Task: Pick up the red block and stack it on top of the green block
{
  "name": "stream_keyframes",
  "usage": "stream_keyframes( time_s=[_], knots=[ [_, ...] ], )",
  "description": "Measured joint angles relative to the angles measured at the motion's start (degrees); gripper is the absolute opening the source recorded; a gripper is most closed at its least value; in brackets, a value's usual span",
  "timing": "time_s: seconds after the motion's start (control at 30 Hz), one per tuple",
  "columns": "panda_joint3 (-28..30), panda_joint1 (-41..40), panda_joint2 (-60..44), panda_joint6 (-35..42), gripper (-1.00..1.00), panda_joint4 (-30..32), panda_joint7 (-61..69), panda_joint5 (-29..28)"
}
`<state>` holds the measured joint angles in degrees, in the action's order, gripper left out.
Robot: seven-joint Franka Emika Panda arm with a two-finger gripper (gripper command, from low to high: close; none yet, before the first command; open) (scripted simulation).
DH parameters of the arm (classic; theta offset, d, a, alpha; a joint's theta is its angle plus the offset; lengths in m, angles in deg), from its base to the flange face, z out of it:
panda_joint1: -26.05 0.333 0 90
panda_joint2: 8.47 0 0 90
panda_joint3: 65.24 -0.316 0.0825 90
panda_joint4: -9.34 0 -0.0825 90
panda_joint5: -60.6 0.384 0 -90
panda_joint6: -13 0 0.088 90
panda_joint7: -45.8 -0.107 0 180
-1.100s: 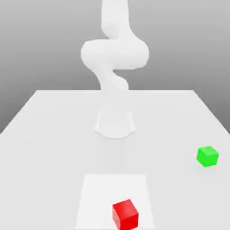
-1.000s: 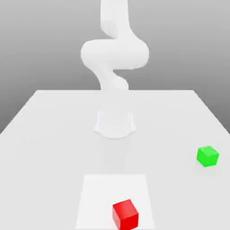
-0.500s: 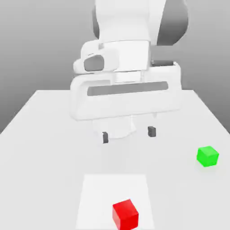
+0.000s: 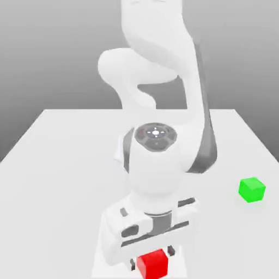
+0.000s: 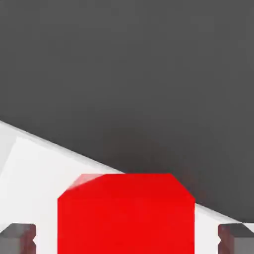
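the white arm (image 4: 158, 163) bends forward and down over the white bench (image 4: 60, 163), its wrist pointing at the near edge. the end effector (image 4: 152, 258) sits low over the red block (image 4: 152, 265), which lies at the near edge of the bench on a slightly brighter square patch (image 4: 106, 234) of the surface. in the exterior view the two dark fingertips (image 4: 171, 252) show on either side of the block's upper part, one at the exterior view's left and one at the exterior view's right, with the block between them.

in the hand view the red block (image 5: 126, 214) stands in the middle, and the dark fingertips (image 5: 18, 237) sit at each side of it with strips of pale bench showing between each tip and the block's faces. so the end effector is spread wide, straddling the block without touching it. the block rests flat on the bench, upright, with one of its faces turned toward the hand camera.

the green block (image 4: 252, 189) sits on the bench toward the exterior view's right, farther back than the red block and well apart from it and from the end effector. it rests flat on the surface with nothing on it.

behind the bench the background is plain grey. the arm's round base (image 4: 121, 150) stands at the middle of the bench, partly hidden by the forearm.
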<state>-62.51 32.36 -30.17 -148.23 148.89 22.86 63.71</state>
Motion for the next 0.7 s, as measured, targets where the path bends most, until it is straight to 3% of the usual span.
stream_keyframes(
  time_s=[0.13, 0.3, 0.5, 0.7],
  knots=[
    [-0.08, -0.07, -0.38, -0.28, -1.0, -0.05, -0.01, -0.02],
    [0.25, 0.64, 8.32, 6.9, -1.0, 1.48, -0.71, -1.19],
    [-10.07, 7.91, 14.96, 8.29, -1.0, 6.76, 4.87, 0.26],
    [-18.67, 21.08, 21.37, 8.86, -1.0, 12.37, 10.81, 1.58]
  ],
)
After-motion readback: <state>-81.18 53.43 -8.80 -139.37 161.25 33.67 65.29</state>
